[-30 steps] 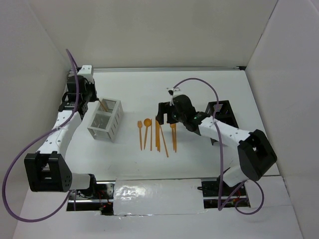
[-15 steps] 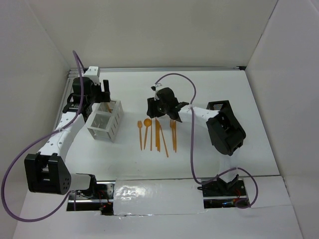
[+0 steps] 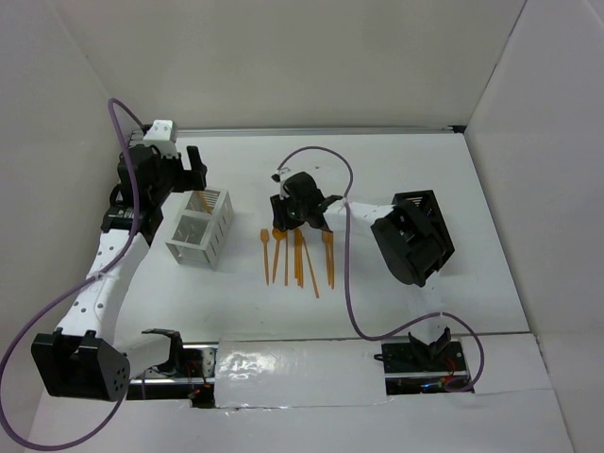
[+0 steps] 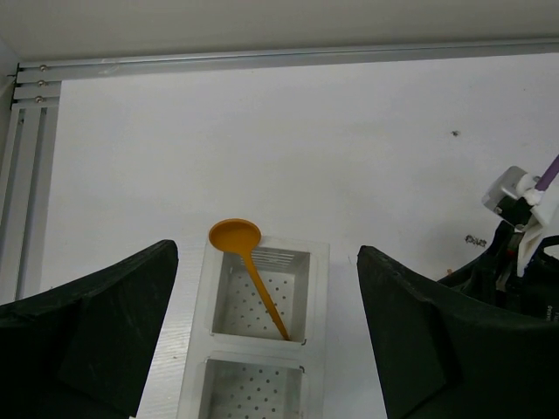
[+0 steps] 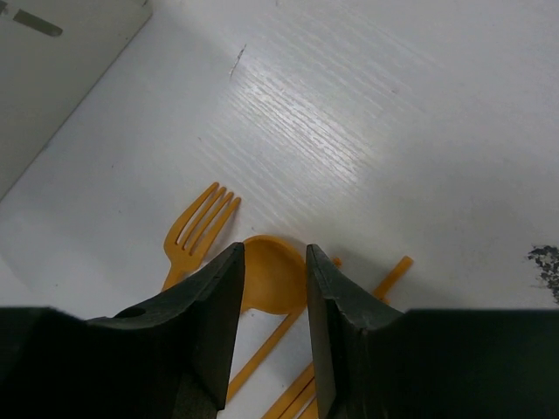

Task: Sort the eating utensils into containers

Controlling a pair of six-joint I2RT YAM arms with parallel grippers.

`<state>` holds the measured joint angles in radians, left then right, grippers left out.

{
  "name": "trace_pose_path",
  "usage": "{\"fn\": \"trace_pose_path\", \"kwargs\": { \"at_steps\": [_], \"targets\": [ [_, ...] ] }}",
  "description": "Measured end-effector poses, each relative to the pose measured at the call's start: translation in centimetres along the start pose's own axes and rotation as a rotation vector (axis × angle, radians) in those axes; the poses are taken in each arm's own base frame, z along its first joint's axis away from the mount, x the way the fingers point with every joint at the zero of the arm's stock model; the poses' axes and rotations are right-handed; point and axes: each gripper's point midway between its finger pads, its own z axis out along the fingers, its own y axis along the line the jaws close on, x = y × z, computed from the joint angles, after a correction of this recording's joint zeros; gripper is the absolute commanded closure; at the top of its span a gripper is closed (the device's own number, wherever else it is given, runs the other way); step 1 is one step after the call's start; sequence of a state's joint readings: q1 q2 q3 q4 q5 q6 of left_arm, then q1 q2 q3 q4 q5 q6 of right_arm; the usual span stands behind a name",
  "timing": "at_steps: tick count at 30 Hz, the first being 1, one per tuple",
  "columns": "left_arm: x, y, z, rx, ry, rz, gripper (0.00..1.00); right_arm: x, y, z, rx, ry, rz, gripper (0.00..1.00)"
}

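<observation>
Several orange eating utensils lie in a row mid-table: a fork (image 3: 265, 241), a spoon (image 3: 279, 233) and thin sticks (image 3: 300, 260). My right gripper (image 3: 288, 212) is down on the spoon. In the right wrist view the gripper (image 5: 271, 255) has closed on both sides of the spoon bowl (image 5: 272, 281), which rests on the table beside the fork (image 5: 199, 229). My left gripper (image 3: 186, 172) hovers open above the white container (image 3: 200, 231). Another orange spoon (image 4: 249, 262) leans in that white container's (image 4: 319, 297) far compartment, free of the gripper (image 4: 266, 257).
The black container (image 3: 420, 203) stands at the right, partly covered by my right arm's elbow (image 3: 406, 247). The white container's near compartment (image 4: 253, 393) holds nothing. White walls enclose the table on three sides. Purple cables loop above both arms.
My left gripper opened and let go of the spoon in the white container. My right gripper moved left onto the table spoon's bowl and narrowed its jaws around it.
</observation>
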<state>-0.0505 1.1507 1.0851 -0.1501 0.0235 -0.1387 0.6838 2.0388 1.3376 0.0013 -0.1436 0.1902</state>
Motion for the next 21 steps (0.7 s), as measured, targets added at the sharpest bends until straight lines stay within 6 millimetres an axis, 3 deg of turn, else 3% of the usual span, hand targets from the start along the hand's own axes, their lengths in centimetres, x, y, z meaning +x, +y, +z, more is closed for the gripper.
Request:
{"fn": "trace_pose_path", "kwargs": {
  "at_steps": [21],
  "targets": [
    [0.5,-1.8,-0.4,0.102,0.022,-0.002,0.04,2.7,-0.6,0.4,0.021,0.061,-0.022,0.71]
  ]
}}
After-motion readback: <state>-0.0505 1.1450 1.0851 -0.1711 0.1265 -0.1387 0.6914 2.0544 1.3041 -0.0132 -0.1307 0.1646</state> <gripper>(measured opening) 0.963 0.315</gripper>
